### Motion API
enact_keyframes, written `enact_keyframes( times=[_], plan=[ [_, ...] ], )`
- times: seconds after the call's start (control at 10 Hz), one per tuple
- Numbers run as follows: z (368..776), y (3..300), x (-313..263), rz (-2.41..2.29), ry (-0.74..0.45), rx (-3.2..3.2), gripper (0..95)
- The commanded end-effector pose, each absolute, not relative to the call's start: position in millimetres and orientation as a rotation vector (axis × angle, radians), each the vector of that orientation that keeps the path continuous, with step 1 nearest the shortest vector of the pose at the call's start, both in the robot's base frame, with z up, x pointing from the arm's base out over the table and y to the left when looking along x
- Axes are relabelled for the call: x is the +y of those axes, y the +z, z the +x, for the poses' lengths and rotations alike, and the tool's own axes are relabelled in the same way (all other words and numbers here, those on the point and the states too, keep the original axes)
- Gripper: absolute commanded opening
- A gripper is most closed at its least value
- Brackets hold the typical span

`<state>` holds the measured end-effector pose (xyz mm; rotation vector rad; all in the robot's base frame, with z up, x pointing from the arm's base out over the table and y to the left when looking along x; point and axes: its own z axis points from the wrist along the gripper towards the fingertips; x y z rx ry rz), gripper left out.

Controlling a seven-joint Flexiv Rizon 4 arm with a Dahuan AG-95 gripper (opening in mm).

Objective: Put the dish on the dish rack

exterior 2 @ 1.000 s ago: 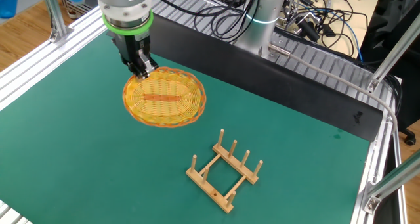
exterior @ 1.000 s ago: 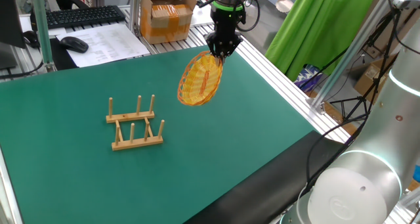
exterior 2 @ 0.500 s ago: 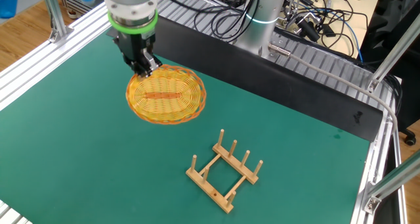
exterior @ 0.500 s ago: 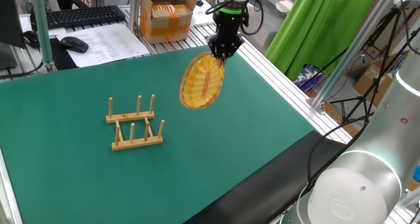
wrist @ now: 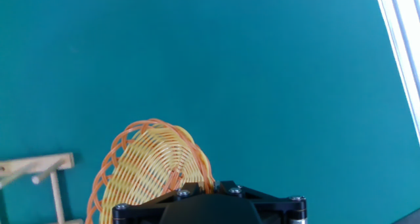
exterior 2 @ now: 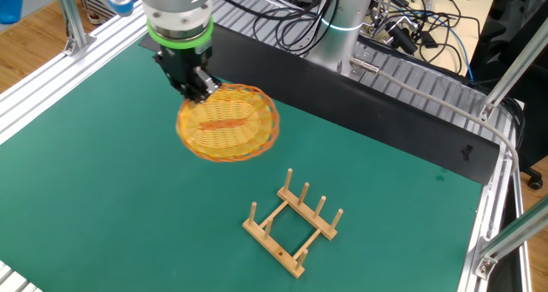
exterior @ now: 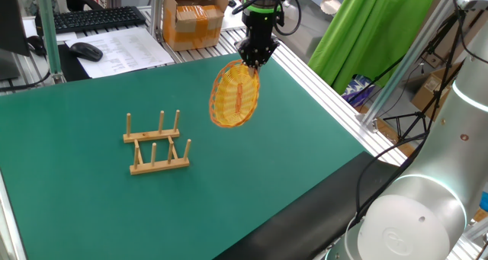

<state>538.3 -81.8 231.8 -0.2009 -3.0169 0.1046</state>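
Your gripper is clamped on the rim of the dish, pointing straight down, and the woven plate hangs from it on edge, tilted, clear of the green table mat. In the other fixed view you see the dish's hollow face with its reddish centre streak turned toward the camera, the fingers pinching its upper left rim. The dish rack stands empty on the mat, well apart from the dish, all its pegs upright. From the hand view you look down past the black gripper body onto the dish's curved rim, with one end of the dish rack showing at the lower left edge. A cardboard box sits beyond the table's far edge, behind your arm.
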Motion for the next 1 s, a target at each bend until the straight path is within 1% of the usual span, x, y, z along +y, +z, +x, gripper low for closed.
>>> enact_keyframes(
  times=[0.1, 0.6, 1.0],
  plan=[
    [534.5, 236.4, -63.9, -0.203, 0.116, -3.023, 0.0],
    [522.4, 240.6, -31.7, -0.18, 0.208, -3.058, 0.0],
    [519.9, 238.7, -14.1, -0.23, 0.201, -3.061, 0.0]
  ],
)
